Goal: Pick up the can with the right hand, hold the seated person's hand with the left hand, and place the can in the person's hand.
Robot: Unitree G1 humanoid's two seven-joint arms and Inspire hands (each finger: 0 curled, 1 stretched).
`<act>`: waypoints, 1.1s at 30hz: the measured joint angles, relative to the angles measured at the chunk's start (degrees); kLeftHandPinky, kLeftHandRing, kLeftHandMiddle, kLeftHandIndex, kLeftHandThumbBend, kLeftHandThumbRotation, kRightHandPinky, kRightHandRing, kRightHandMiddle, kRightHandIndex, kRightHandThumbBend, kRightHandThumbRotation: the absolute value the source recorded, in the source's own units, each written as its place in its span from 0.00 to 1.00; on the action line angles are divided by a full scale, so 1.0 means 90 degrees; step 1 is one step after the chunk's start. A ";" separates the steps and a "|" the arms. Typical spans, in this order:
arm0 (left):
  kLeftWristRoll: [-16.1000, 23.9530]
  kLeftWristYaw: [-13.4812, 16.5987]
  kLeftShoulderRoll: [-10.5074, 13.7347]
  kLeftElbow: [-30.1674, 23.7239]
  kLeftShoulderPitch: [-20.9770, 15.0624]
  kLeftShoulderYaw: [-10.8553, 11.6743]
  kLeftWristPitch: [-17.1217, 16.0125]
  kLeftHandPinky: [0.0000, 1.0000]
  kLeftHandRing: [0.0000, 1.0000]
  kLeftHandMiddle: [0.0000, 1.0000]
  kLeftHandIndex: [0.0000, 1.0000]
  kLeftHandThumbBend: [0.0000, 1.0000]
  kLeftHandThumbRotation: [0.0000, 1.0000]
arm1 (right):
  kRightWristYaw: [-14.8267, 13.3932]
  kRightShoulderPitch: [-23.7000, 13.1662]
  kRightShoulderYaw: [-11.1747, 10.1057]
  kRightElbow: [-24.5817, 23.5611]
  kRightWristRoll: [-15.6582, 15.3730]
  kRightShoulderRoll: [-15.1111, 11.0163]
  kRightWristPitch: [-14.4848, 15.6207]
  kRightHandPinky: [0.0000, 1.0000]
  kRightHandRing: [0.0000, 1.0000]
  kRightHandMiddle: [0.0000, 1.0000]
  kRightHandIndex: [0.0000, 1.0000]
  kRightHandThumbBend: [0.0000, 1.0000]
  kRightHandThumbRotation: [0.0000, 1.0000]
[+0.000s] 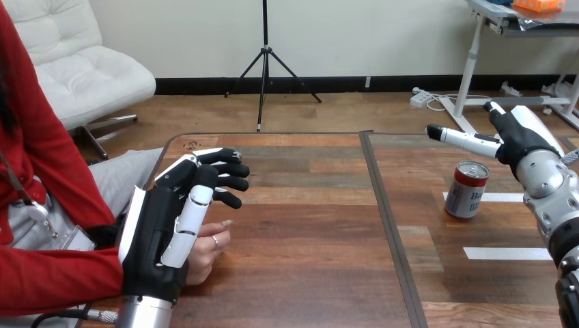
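Cream wall point(341, 34) with black skirting point(410, 83); wood-plank floor point(341, 113). 1 white padded chair point(82, 75) at left, 1 black tripod point(265, 41) centre, 1 grey-framed desk point(470, 68) at right.

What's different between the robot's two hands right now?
The left hand is raised at the left edge of the table, over the person's hand; the right hand hovers near the can, touching nothing. The left hand looks nearer and larger than the right hand. Both are black with white shells.
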 measured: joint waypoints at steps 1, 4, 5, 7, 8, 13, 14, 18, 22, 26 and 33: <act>0.0000 -0.0001 0.0001 0.0001 -0.0001 0.0000 -0.0001 0.46 0.57 0.61 0.62 0.48 0.82 | -0.0009 0.0000 0.0003 0.0000 -0.0001 0.0001 0.0001 0.82 0.96 0.98 0.98 1.00 0.64; -0.0003 -0.0012 0.0003 0.0002 -0.0004 0.0005 -0.0002 0.46 0.57 0.60 0.62 0.49 0.81 | -0.0021 0.0000 0.0020 0.0000 -0.0004 0.0003 0.0007 0.83 0.96 0.99 0.99 1.00 0.65; 0.0000 -0.0013 0.0004 0.0002 -0.0005 0.0007 -0.0002 0.46 0.57 0.60 0.62 0.49 0.81 | -0.0021 0.0000 0.0038 0.0000 -0.0015 0.0002 0.0012 0.83 0.97 0.99 0.99 1.00 0.66; 0.0012 -0.0011 0.0007 0.0002 -0.0007 0.0012 -0.0002 0.46 0.57 0.60 0.62 0.49 0.81 | -0.0021 0.0000 0.0067 0.0000 -0.0044 0.0002 0.0027 0.83 0.97 0.99 0.99 1.00 0.65; 0.0011 -0.0011 0.0009 0.0002 -0.0007 0.0012 -0.0002 0.47 0.57 0.60 0.62 0.49 0.81 | -0.0021 0.0002 0.0079 0.0001 -0.0055 0.0003 0.0031 0.84 0.97 0.99 0.99 1.00 0.65; 0.0011 -0.0013 0.0013 0.0004 -0.0008 0.0020 -0.0003 0.47 0.57 0.60 0.62 0.47 0.81 | -0.0020 0.0008 0.0108 0.0002 -0.0059 0.0007 0.0064 0.86 0.99 1.00 1.00 1.00 0.65; 0.0011 -0.0013 0.0014 0.0005 -0.0009 0.0020 -0.0004 0.47 0.57 0.60 0.62 0.46 0.81 | -0.0020 0.0008 0.0114 0.0002 -0.0058 0.0009 0.0082 0.87 0.99 1.00 1.00 1.00 0.64; -0.0001 -0.0034 0.0017 0.0006 -0.0013 0.0024 -0.0004 0.47 0.57 0.60 0.62 0.47 0.80 | -0.0020 0.0012 0.0147 0.0006 -0.0058 0.0013 0.0146 0.87 1.00 1.00 1.00 1.00 0.63; -0.0002 -0.0055 0.0024 0.0008 -0.0021 0.0025 -0.0004 0.47 0.57 0.60 0.62 0.46 0.80 | -0.0016 0.0028 0.0170 0.0008 -0.0053 0.0018 0.0187 0.89 1.00 1.00 1.00 1.00 0.61; 0.0008 -0.0054 0.0024 0.0008 -0.0035 0.0025 -0.0004 0.47 0.57 0.60 0.62 0.45 0.79 | 0.0001 0.0052 0.0178 0.0009 -0.0051 0.0029 0.0240 0.87 0.99 1.00 1.00 1.00 0.59; 0.0010 -0.0054 0.0024 0.0008 -0.0066 0.0024 -0.0003 0.48 0.57 0.60 0.62 0.45 0.79 | 0.0067 0.0095 0.0185 0.0019 -0.0045 0.0045 0.0315 0.82 0.97 0.99 1.00 1.00 0.53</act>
